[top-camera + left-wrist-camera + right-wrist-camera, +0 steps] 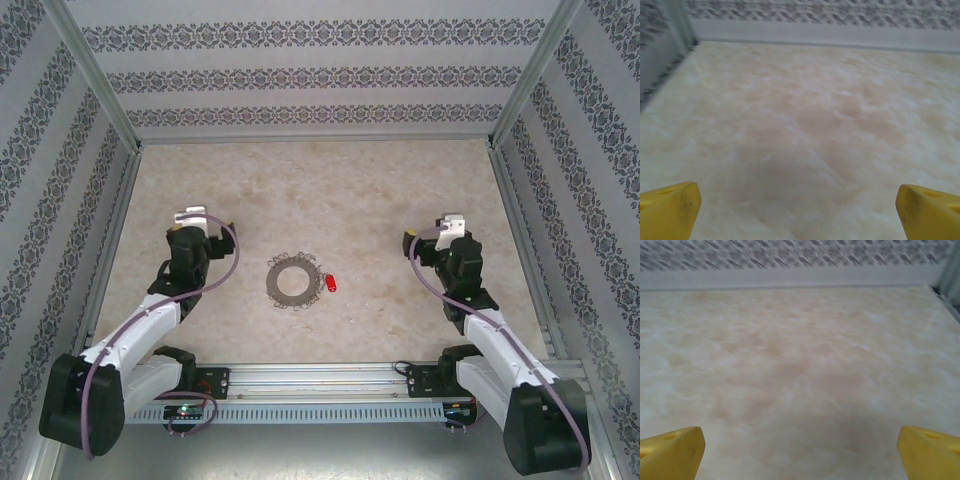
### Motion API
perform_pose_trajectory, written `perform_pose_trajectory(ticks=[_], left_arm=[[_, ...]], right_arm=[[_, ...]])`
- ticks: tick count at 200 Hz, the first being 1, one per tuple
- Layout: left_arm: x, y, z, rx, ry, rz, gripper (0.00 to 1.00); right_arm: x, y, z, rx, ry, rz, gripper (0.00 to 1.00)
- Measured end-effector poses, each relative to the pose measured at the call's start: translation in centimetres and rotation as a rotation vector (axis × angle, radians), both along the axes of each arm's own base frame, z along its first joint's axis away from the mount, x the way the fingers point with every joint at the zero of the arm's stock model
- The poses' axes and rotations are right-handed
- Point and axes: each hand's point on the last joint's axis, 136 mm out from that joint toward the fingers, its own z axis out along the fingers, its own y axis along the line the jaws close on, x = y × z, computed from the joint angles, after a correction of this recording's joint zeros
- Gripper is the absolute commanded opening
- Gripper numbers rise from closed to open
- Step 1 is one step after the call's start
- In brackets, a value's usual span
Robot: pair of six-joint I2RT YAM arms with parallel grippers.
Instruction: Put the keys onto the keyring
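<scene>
The keyring point(294, 279), a flat grey ring fringed with thin wire loops, lies on the marbled table point(330, 190) midway between the arms. A tiny red key point(331, 284) rests at its right rim, touching the loops; whether it is threaded on I cannot tell. My left gripper point(192, 220) hovers left of the ring, open, its yellow fingertips point(667, 210) wide apart over bare table. My right gripper point(448, 228) sits right of the ring, open too, with its yellow fingertips point(670, 452) spread and nothing between them.
Patterned walls point(310, 75) with metal frame posts close in the table on three sides. A grey rail point(320, 380) with the arm bases runs along the near edge.
</scene>
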Motion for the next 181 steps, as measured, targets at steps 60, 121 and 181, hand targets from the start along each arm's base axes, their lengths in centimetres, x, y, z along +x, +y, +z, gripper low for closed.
perform_pose_trajectory(ticks=[60, 121, 181], left_arm=[[2.0, 2.1, -6.3, 0.062, 0.075, 0.021, 1.00], [3.7, 2.3, -9.6, 0.056, 0.041, -0.072, 1.00], [4.3, 2.3, -8.5, 0.041, -0.015, -0.090, 1.00]], right_arm=[[2.8, -1.7, -5.1, -0.048, 0.045, -0.041, 0.98], [6.6, -2.9, -5.2, -0.022, 0.026, -0.075, 0.98], [7.1, -2.3, -4.5, -0.033, 0.003, -0.074, 0.98]])
